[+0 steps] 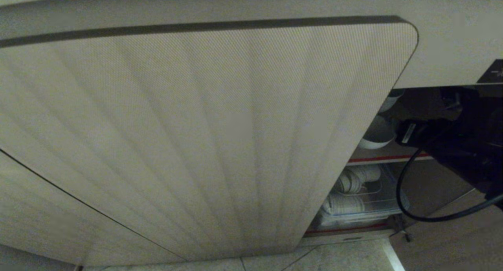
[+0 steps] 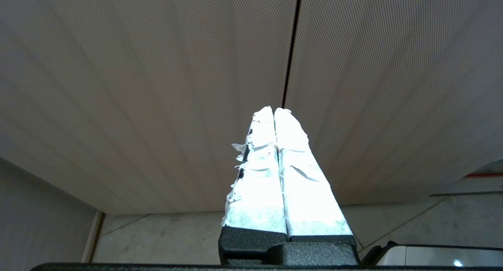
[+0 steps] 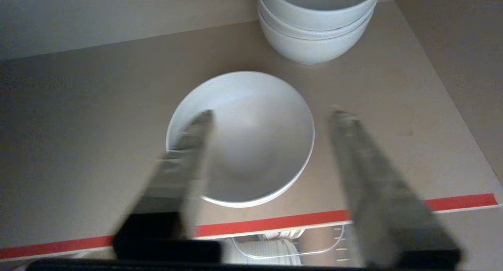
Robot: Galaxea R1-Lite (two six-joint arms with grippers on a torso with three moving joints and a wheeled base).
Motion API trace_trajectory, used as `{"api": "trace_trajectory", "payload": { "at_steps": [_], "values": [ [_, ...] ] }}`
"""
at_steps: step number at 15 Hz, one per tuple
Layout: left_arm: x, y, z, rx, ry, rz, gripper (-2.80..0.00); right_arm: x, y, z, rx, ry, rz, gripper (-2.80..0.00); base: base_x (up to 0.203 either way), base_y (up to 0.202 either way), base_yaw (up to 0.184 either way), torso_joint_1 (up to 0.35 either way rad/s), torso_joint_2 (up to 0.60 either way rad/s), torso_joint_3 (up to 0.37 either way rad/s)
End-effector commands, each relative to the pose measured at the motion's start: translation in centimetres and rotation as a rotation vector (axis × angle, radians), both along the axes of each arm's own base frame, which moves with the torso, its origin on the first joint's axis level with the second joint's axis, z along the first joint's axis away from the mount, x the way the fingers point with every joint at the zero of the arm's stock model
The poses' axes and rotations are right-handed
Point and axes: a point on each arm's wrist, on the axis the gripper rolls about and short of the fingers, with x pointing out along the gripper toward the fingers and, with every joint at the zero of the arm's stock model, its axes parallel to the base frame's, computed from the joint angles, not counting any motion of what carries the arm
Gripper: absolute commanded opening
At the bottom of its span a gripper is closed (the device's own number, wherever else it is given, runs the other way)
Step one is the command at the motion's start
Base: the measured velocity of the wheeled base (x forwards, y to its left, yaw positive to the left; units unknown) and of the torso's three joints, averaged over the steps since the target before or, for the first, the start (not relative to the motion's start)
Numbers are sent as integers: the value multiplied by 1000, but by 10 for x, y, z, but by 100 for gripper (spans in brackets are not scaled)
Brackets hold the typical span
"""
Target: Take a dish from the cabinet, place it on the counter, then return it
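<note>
the dish [image 3: 251, 141] sat upright on the brown shelf [image 3: 98, 145] inside the cabinet [image 1: 397, 155], set back from the shelf's red front edge [image 3: 275, 222]. a stack of white bowls [image 3: 314, 23] stood farther back on the same shelf, near the dish but apart from it.

the right end effector [image 3: 271, 116] was above the dish, with its two fingers spread apart. one finger [image 3: 188, 145] lay over the bowl's rim on one side; the other finger [image 3: 365, 161] lay outside the rim on the opposite side. both fingers were blurred, and contact with the dish could not be confirmed. the jaws were not closed on anything.

in the head view, a closed fluted door [image 1: 196, 145] filled most of the frame. the right arm [image 1: 452, 137] reached into the cabinet opening beside the door's edge, with a black cable [image 1: 404, 196] looping below it. a lower shelf held ribbed white ware in a clear container [image 1: 369, 200].

the left end effector [image 2: 274, 110] was near the closed fluted doors [image 2: 157, 86], its white-wrapped fingers [image 2: 259, 176] pressed together and holding nothing. tiled floor [image 2: 157, 235] was visible beneath it.
</note>
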Motion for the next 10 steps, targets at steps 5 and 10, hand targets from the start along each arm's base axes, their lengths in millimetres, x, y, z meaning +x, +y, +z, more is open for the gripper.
{"api": "trace_trajectory", "payload": {
  "at_steps": [5,10],
  "values": [
    [0,0,0,-1,0,1,-280,-12,-2,0,1,-2,1,-280,0,0,0,0,0,0],
    [0,0,0,-1,0,1,-280,-22,-3,3,0,-12,3,-280,0,0,0,0,0,0]
  ]
}}
